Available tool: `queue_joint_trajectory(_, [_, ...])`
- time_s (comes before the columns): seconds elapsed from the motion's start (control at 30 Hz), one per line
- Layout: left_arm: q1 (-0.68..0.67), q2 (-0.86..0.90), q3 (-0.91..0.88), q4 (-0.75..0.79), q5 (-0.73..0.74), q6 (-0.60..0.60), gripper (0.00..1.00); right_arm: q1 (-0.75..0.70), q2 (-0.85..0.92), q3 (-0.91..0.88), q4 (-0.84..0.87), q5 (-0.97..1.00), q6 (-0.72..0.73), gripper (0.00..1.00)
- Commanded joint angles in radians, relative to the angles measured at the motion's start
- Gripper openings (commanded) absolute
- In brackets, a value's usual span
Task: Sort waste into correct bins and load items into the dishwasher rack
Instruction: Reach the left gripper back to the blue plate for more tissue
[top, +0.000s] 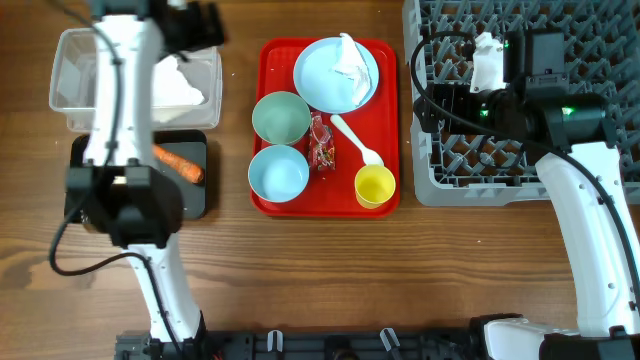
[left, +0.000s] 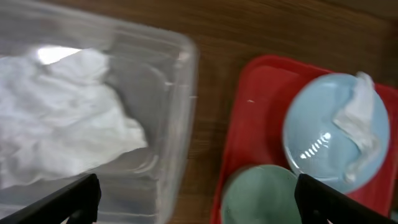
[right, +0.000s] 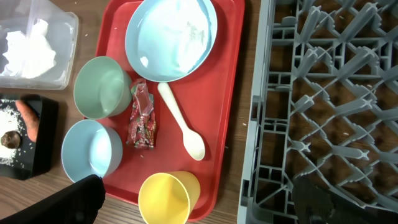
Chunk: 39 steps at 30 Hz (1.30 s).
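Observation:
A crumpled white napkin (top: 180, 88) lies in the clear tub (top: 70, 60). An orange carrot (top: 178, 164) lies in the black tray (top: 195, 200), with a brown lump (right: 9, 138) and rice grains (right: 9, 158). The red tray (top: 268, 200) holds a pale-blue plate (top: 325, 85) with another napkin (top: 348, 58), a mint bowl (top: 280, 117), a blue bowl (top: 277, 172), a red wrapper (top: 321, 143), a white spoon (top: 358, 142) and a yellow cup (top: 375, 186). My left gripper (top: 195, 25) is open and empty over the tub's right edge. My right gripper (top: 428, 100) is open and empty over the grey rack's (top: 600, 40) left edge.
The left arm's white link crosses over the tub and black tray in the overhead view. The right arm lies across the rack's front half. Bare wood table shows between the tub and the red tray (left: 249, 112) and along the front.

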Motion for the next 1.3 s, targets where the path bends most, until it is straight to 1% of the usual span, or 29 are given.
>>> queue_joint_trajectory(0.0, [-0.142, 0.005, 0.016, 0.025, 0.029, 0.134, 0.99, -0.001, -0.005, 0.020, 0.002, -0.019, 0.010, 1.00])
queue_joint_trajectory(0.13, [-0.239, 0.040, 0.016, 0.050, 0.027, 0.141, 0.99, -0.001, -0.002, 0.020, -0.002, -0.019, 0.010, 1.00])
queue_joint_trajectory(0.3, [-0.329, 0.112, 0.016, 0.156, 0.026, 0.141, 0.98, -0.002, 0.006, 0.020, -0.001, -0.019, 0.009, 1.00])
queue_joint_trajectory(0.53, [-0.383, 0.272, 0.016, 0.437, 0.005, 0.114, 0.98, -0.001, 0.013, 0.020, -0.024, -0.016, 0.003, 1.00])
queue_joint_trajectory(0.63, [-0.398, 0.330, 0.016, 0.514, 0.005, 0.114, 0.98, -0.001, 0.014, 0.020, -0.027, -0.015, 0.002, 1.00])
queue_joint_trajectory(0.77, [-0.420, 0.381, 0.016, 0.554, 0.005, 0.114, 0.98, -0.002, 0.014, 0.020, -0.026, -0.014, 0.002, 1.00])
queue_joint_trajectory(0.93, [-0.434, 0.430, 0.016, 0.557, 0.004, 0.114, 0.97, -0.002, 0.015, 0.020, -0.027, -0.015, 0.003, 1.00])
queue_joint_trajectory(1.03, [-0.435, 0.447, 0.016, 0.543, 0.005, 0.114, 0.90, -0.002, 0.019, 0.020, -0.027, -0.015, 0.002, 1.00])
queue_joint_trajectory(1.13, [-0.434, 0.448, 0.016, 0.526, 0.005, 0.114, 0.73, -0.002, 0.022, 0.020, -0.027, -0.014, 0.002, 1.00])
queue_joint_trajectory(1.17, [-0.434, 0.448, 0.016, 0.521, 0.005, 0.114, 0.64, -0.001, 0.023, 0.020, -0.027, -0.015, 0.003, 1.00])
queue_joint_trajectory(1.2, [-0.434, 0.448, 0.016, 0.517, 0.005, 0.114, 0.51, 0.002, 0.023, 0.020, -0.027, -0.016, 0.003, 1.00])
queue_joint_trajectory(1.23, [-0.434, 0.448, 0.016, 0.510, 0.004, 0.115, 0.43, 0.003, 0.024, 0.020, -0.027, -0.016, 0.004, 1.00])
queue_joint_trajectory(1.27, [-0.434, 0.448, 0.016, 0.497, 0.004, 0.115, 0.29, 0.002, 0.025, 0.020, -0.027, -0.016, 0.004, 1.00])
